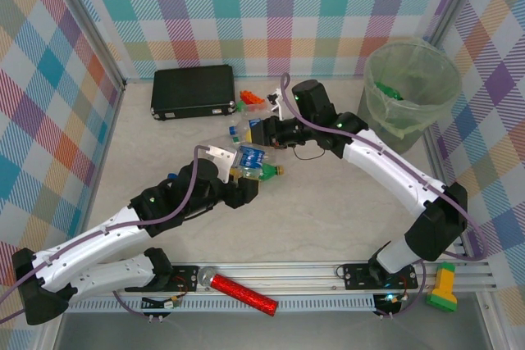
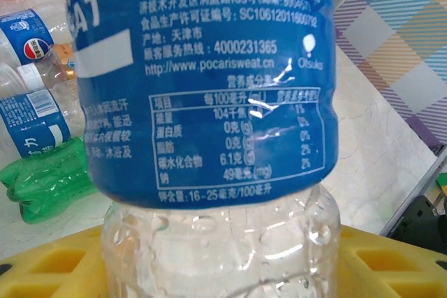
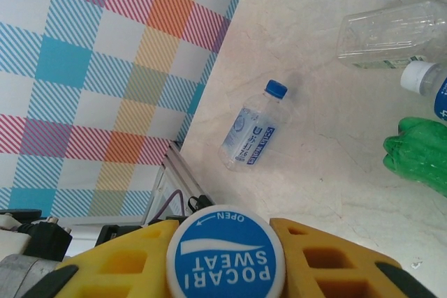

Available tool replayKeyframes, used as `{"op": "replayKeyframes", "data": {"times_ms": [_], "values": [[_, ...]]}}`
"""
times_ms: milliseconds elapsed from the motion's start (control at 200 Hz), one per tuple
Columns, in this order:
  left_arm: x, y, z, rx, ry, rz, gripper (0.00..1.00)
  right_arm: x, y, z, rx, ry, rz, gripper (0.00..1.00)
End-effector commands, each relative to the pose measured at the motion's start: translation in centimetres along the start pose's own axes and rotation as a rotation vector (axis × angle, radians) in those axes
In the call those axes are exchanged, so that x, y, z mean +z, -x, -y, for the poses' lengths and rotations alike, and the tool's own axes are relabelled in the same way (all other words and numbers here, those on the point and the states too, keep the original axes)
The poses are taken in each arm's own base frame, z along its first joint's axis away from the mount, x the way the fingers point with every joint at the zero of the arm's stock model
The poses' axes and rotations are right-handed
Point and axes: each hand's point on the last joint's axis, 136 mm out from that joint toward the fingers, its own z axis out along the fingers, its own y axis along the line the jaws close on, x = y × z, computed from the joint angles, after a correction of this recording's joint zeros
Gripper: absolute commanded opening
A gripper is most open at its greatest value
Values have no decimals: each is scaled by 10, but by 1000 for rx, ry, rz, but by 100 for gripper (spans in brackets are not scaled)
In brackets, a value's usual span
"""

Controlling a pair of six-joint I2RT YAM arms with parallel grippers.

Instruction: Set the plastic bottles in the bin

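Note:
A clear Pocari Sweat bottle (image 1: pixel 250 157) with a blue label (image 2: pixel 202 82) hangs over the middle of the table. My left gripper (image 1: pixel 243 181) is open around its clear base, which sits between the yellow fingers (image 2: pixel 49 263). My right gripper (image 1: pixel 261 130) is shut on a blue-and-white Pocari cap (image 3: pixel 227 259), apparently of that same bottle. A green bottle (image 1: pixel 267 172) lies just right of it. More clear bottles (image 2: pixel 31 82) lie behind. One with a blue cap (image 3: pixel 255 130) lies apart by the left arm. The bin (image 1: pixel 410 84) stands at the far right with a green bottle inside.
A flat black case (image 1: pixel 194 92) lies at the back left, with small orange bricks (image 1: pixel 253 100) next to it. A red glittery cylinder (image 1: pixel 242 293) rests on the front rail. A yellow-green block (image 1: pixel 444 288) sits at the front right. Checked walls enclose the table.

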Motion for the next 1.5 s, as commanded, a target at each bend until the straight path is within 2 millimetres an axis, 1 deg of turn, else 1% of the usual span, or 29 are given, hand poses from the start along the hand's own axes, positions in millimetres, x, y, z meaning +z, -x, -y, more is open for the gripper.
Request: {"op": "replayKeyframes", "data": {"times_ms": [0, 50, 100, 115, 235, 295, 360, 445, 530, 665, 775, 890, 900, 950, 1005, 1065, 1155, 1250, 1375, 1450, 1460, 1470, 1480, 1485, 1490, 1495], "values": [[-6, 17, 12, 12, -33, 48, 68, -13, 8, -15, -43, 6, 46, 30], [-7, 18, 11, 8, -28, 52, 80, -18, 10, -15, -55, -12, 66, 30], [-8, 19, 10, 3, -24, 58, 97, -24, 12, -14, -72, -44, 92, 30], [-9, 20, 10, 1, -23, 61, 100, -26, 14, -12, -75, -60, 103, 30], [-17, 24, 5, -11, -3, 87, 100, -48, 24, -4, -119, -167, 183, 30], [-21, 25, 2, -16, 12, 96, 100, -65, 33, 3, -135, -240, 239, 31], [-26, 26, -2, -22, 24, 107, 100, -87, 42, 11, -148, -320, 303, 32], [-32, 27, -8, -37, 49, 126, 100, -122, 56, 26, -150, -469, 404, 32], [-36, 27, -10, -45, 60, 133, 100, -157, 68, 29, -189, -589, 497, 31], [-40, 27, -12, -49, 60, 143, 99, -210, 88, 25, -275, -753, 640, 32], [-41, 26, -13, -55, 59, 148, 100, -256, 105, 18, -347, -891, 776, 33], [-40, 23, -18, -66, 80, 156, 100, -306, 122, -1, -426, -1011, 948, 33], [-40, 23, -19, -67, 80, 156, 100, -307, 123, -2, -428, -1011, 956, 33], [-41, 23, -19, -68, 83, 158, 100, -327, 130, -10, -466, -1066, 1023, 32], [-41, 23, -19, -70, 78, 157, 100, -342, 135, -12, -485, -1114, 1064, 32], [-42, 22, -18, -72, 72, 155, 100, -354, 142, -7, -487, -1162, 1080, 32], [-43, 20, -20, -76, 74, 158, 100, -367, 153, 7, -472, -1231, 1089, 32], [-43, 18, -22, -80, 76, 165, 100, -373, 166, 25, -493, -1311, 1058, 33], [-44, 18, -21, -87, 64, 170, 100, -383, 184, 53, -451, -1372, 1062, 33], [-44, 16, -21, -87, 64, 164, 100, -385, 197, 71, -430, -1398, 1051, 33], [-44, 16, -21, -88, 63, 164, 100, -388, 197, 70, -428, -1398, 1056, 33], [-44, 16, -21, -88, 63, 164, 100, -385, 200, 76, -425, -1402, 1045, 33], [-44, 16, -21, -89, 64, 163, 100, -386, 202, 78, -422, -1407, 1045, 33], [-45, 16, -21, -89, 63, 163, 100, -389, 202, 77, -422, -1407, 1052, 33], [-45, 16, -21, -88, 63, 164, 100, -386, 204, 82, -419, -1412, 1041, 33], [-44, 16, -21, -88, 65, 163, 99, -389, 204, 80, -418, -1412, 1048, 33]]}}
